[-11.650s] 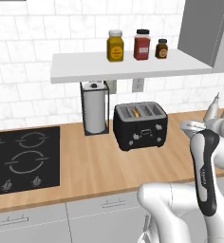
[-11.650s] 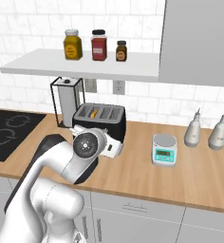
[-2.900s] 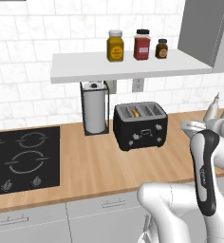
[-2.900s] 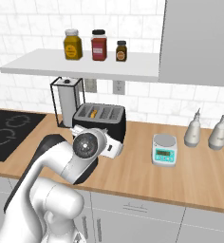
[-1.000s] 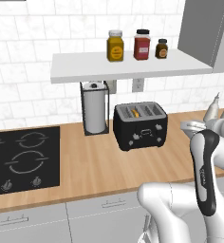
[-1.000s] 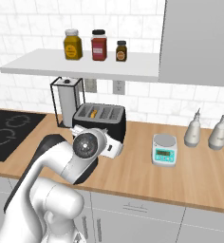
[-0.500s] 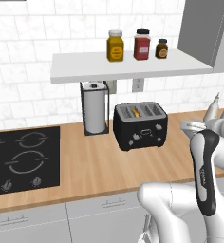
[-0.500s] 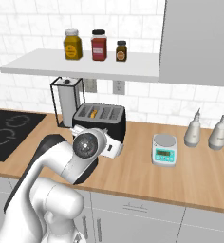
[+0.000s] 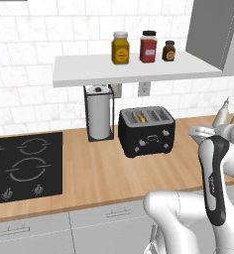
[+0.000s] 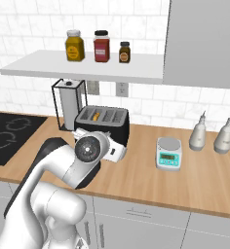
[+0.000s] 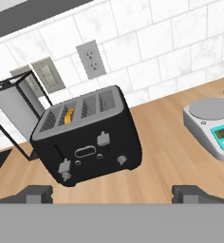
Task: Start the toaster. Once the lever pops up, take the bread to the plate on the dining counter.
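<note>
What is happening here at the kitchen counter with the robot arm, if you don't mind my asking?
The white robot arm is facing the black boxy four-slot toaster on the wooden countertop, beside the paper towel stand. Its gripper is open, holds nothing, and sits short of the toaster without touching it. Something orange-tan sits down in one slot. The small grey left lever tab on the toaster's front has already been pressed. A small digital scale stands to the toaster's right.

Toaster [image 9: 146, 131]: on counter [image 9: 99, 173], against wall.
Bread [image 9: 142, 118]: in toaster's second slot from left.
Towel stand [image 9: 99, 113]: just left of toaster.
Hob [image 9: 20, 166]: far left.
Scale [image 10: 168, 152]: right of toaster.
Shelf [image 9: 134, 69]: above, bearing three jars.
</note>
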